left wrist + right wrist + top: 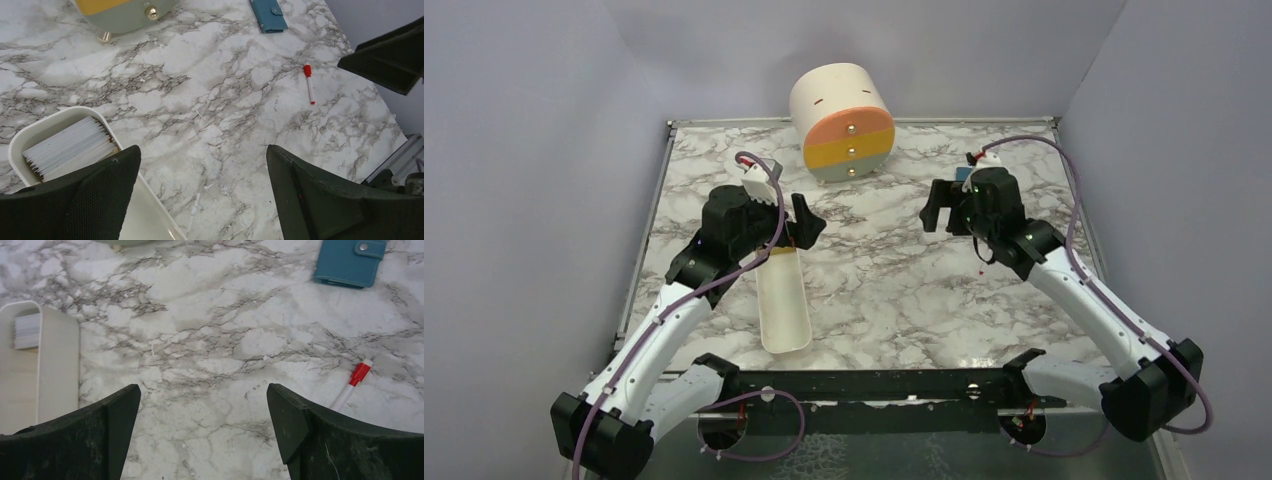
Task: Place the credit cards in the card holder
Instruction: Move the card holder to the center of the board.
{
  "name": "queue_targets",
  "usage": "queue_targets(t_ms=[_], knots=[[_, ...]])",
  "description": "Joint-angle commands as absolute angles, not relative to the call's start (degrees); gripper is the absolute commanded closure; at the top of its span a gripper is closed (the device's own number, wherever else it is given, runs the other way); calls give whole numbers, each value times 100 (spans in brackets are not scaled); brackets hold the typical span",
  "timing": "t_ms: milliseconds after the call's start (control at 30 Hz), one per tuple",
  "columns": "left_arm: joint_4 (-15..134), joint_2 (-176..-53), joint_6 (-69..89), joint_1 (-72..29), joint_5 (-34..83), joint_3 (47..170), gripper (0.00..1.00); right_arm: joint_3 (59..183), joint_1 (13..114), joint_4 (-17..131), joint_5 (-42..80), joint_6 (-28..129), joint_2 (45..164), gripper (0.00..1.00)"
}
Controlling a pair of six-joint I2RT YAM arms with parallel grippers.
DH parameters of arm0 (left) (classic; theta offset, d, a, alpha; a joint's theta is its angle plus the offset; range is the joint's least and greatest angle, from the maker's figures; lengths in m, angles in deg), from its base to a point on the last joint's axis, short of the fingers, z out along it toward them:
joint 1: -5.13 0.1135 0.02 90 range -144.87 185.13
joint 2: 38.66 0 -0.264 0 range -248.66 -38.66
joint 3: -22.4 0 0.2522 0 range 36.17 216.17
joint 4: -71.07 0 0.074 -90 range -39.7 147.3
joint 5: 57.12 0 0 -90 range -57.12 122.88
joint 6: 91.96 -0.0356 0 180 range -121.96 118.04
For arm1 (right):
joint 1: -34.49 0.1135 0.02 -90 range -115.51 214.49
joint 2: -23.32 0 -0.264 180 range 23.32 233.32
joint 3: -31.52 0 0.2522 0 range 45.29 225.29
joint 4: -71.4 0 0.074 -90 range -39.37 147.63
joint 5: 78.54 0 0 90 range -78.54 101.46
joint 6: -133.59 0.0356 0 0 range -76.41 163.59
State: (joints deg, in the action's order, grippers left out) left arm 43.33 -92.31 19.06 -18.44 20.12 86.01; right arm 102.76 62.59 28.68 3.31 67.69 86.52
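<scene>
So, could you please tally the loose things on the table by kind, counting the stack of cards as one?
drawer cylinder: 1
white tray: 1
stack of cards, in the tray: 1
blue wallet: 1
red-capped pen: 1
Total: 5

cards [67,146] in far end of tray [786,312] | drawer cylinder [842,122] behind tray, slightly right | pen [310,85] right of tray | card holder [350,262] behind-right of tray

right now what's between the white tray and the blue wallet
Nothing: bare table from tray to wallet, clearest in the right wrist view. The red-capped pen lies off to one side.
</scene>
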Motion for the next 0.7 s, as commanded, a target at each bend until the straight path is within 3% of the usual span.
queue_targets(t_ms=[0, 100, 200, 333, 667], knots=[[4149, -9251, 1846, -1816, 1720, 8548, 1, 10756, 6224, 3127, -633, 6374, 9339, 1], [4154, -9195, 1694, -1820, 1618, 8395, 1, 11007, 6181, 3508, -966, 5972, 9988, 6], [4193, -9118, 1566, -1835, 1641, 8229, 3, 11400, 6010, 3721, -1249, 5766, 10651, 23], [4201, -8960, 1527, -1885, 1808, 8084, 4, 11796, 5677, 3983, -1301, 5555, 11377, 36], [4075, -8750, 1352, -1995, 2144, 8028, 4, 12720, 4615, 4086, -830, 5425, 12962, 42]])
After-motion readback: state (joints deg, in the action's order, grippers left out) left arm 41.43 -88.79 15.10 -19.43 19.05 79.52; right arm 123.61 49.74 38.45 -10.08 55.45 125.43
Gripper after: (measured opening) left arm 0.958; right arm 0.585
